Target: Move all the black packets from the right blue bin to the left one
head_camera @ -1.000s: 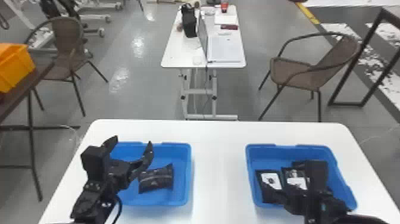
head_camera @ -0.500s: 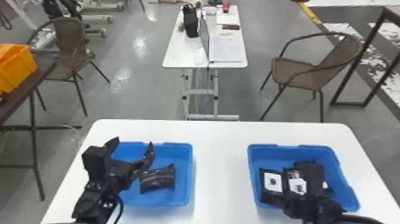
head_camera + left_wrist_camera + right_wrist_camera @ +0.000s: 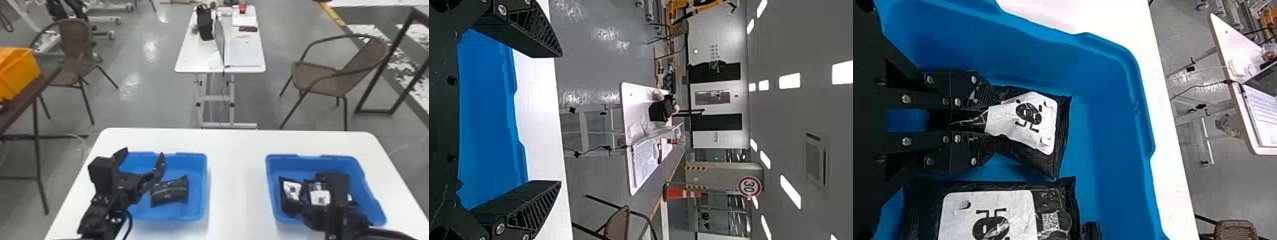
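In the right bin (image 3: 306,157), the leftmost black packet (image 3: 288,206) is glossy and creased, its white label (image 3: 1047,131) puckered. The right wrist view shows the right gripper's (image 3: 314,218) fingers closed on one end. The head view shows another packet (image 3: 170,191) in the left bin (image 3: 203,185), beside the left gripper (image 3: 143,153), fingers spread wide.

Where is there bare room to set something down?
The white tabletop is bare between the left blue plastic bin and the right blue plastic bin, and behind both. It's crowded inside the right one, where the right hand grips a white-labelled black packet beside others.
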You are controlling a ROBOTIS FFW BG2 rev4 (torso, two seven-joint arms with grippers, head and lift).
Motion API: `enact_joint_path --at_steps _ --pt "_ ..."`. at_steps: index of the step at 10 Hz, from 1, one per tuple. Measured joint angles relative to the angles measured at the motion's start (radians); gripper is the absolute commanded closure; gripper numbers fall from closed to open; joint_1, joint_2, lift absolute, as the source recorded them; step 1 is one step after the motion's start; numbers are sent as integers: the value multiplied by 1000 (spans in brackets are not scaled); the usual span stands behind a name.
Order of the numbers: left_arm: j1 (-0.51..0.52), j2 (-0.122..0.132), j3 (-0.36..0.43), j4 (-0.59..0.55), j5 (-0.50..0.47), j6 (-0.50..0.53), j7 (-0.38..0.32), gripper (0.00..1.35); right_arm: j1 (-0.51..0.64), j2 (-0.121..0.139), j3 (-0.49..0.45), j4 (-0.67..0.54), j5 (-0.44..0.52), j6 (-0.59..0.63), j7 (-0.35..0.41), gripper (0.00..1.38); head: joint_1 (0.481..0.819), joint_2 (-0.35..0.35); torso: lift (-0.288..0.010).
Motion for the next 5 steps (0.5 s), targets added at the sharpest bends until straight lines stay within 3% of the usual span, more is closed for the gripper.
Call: enact_joint_path --at_steps 3,5 --pt "-1 0 -1 1 6 -4 0 117 37 -4 -2 -95 -25 -5 0 1153 695 52 0" --pt "-4 0 0 -4 65 30 -11 121 55 -31 -1 -206 -25 -8 37 1153 695 47 0"
